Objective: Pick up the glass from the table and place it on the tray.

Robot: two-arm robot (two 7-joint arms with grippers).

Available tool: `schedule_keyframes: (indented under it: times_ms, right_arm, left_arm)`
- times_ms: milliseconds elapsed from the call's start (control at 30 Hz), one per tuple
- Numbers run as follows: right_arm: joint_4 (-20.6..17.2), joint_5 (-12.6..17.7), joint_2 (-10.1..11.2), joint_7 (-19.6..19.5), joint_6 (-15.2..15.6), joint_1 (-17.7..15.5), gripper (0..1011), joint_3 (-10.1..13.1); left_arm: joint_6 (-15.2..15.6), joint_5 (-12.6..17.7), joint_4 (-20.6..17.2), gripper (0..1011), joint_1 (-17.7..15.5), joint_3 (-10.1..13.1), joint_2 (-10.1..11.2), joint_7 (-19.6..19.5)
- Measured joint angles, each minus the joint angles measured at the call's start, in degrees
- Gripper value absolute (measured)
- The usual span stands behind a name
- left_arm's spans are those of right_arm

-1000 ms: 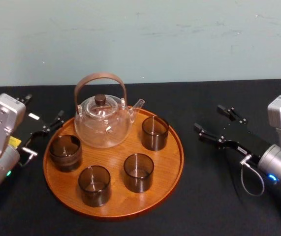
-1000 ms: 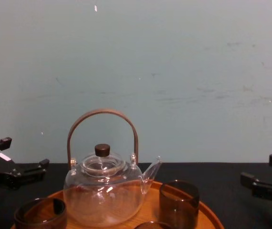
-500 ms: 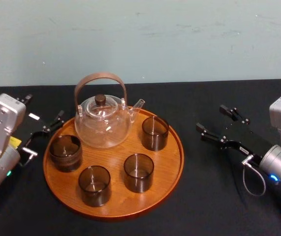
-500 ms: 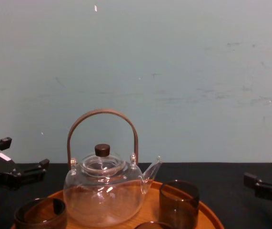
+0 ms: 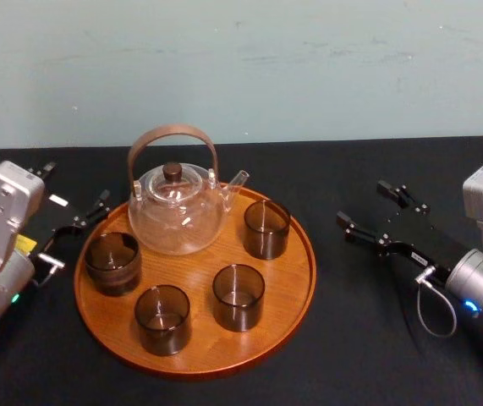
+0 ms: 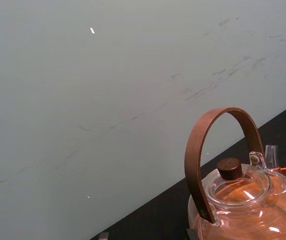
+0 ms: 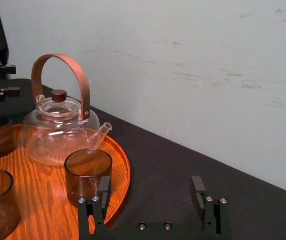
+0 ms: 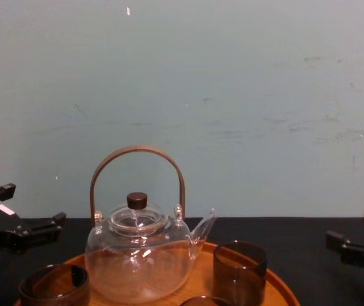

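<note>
Several smoky brown glasses stand upright on the round wooden tray [image 5: 304, 279]; the glass [image 5: 266, 228] at its right side is the one closest to my right gripper. That same glass [image 7: 87, 172] stands just beyond one finger in the right wrist view. My right gripper [image 5: 364, 205] hovers over the black table [image 5: 368, 338] to the right of the tray, open, with nothing between its fingers [image 7: 100, 192]. My left gripper [image 5: 74, 188] hovers by the tray's left edge, open and holding nothing.
A clear glass teapot [image 5: 176, 211] with a brown arched handle occupies the back of the tray. A pale wall runs behind the table. Bare black tabletop lies right of the tray and in front of it.
My right gripper has drifted slightly to the right, away from the tray, still open. The left arm, glasses and teapot have not moved.
</note>
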Motion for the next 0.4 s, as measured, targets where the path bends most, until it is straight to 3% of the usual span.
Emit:
schedule_keyframes:
  times_ms: [400]
  right_arm:
    - [0.0, 0.0, 0.0, 0.0, 0.0, 0.0, 1002, 0.0]
  left_arm:
    - [0.0, 0.0, 0.0, 1001, 0.0, 0.0, 0.0, 0.0]
